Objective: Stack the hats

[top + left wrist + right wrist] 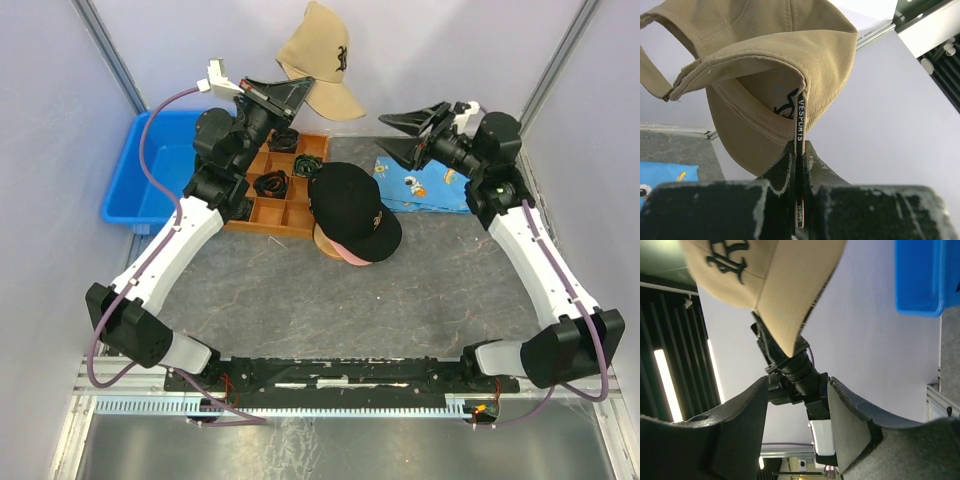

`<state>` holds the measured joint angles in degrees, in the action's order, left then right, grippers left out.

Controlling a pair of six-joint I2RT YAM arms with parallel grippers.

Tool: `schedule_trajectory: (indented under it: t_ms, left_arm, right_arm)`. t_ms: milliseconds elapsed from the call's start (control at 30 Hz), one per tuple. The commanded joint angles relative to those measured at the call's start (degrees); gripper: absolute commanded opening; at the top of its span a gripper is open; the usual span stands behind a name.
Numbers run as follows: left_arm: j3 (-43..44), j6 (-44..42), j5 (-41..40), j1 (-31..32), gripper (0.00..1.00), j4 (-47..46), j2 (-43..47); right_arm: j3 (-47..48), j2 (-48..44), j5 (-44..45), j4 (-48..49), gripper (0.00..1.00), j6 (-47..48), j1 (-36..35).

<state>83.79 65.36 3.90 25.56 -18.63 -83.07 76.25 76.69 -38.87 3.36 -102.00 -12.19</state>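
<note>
Table (pixel 450 290): grey top, carrying the stack at its centre.
Stack: a black cap (pixel 352 205) is sitting on a pink cap (pixel 350 257); whether another cap is lying beneath, I cannot tell.
Tan cap (pixel 318 55): is hanging in the air at the far side, above the wooden divider tray (pixel 262 205) and well apart from the stack.
Left gripper (pixel 297 92): is pinching the tan cap's inner band at the rim, jaws fully together on that thin edge.
Right gripper (pixel 381 135): is standing near the cap with jaws wide apart, gripping nothing.
Risk: the single thin pinch is likely letting the cap swing or slip, so it may be landing skewed or beside the stack.
Heading: the brim is pointing near-right toward the stack, crown toward the far wall; the strap-to-brim axis is running along that diagonal.
</note>
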Motion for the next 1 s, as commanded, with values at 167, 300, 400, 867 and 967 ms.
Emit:
schedule_trajectory:
  t_ms: [167, 300, 400, 867, 967]
  left_arm:
    - [3.06, -13.21, -10.01, 5.67, 0.03, -1.33, 3.71]
    - [2.98, -14.19, -11.21, 6.95, 0.03, -1.07, 4.34]
    - [2.68, -14.37, -11.79, 7.39, 0.03, -0.88, 4.83]
    - [0.21, -12.54, -13.02, 8.55, 0.03, -2.36, 6.27]
    - [-0.47, -12.08, -12.94, 8.55, 0.03, -2.66, 6.25]
  right_arm:
    - [-3.18, -1.38, 8.79, 1.96, 0.59, -5.49, -4.14]
    - [-2.8, -0.47, 10.23, 3.36, 0.59, -5.76, -4.16]
    - [-1.97, 0.66, 10.49, 4.1, 0.59, -5.97, -4.21]
    - [1.95, 4.84, 11.89, 7.35, 0.58, -7.29, -4.47]
    - [2.8, 5.02, 12.24, 7.57, 0.58, -7.46, -4.46]
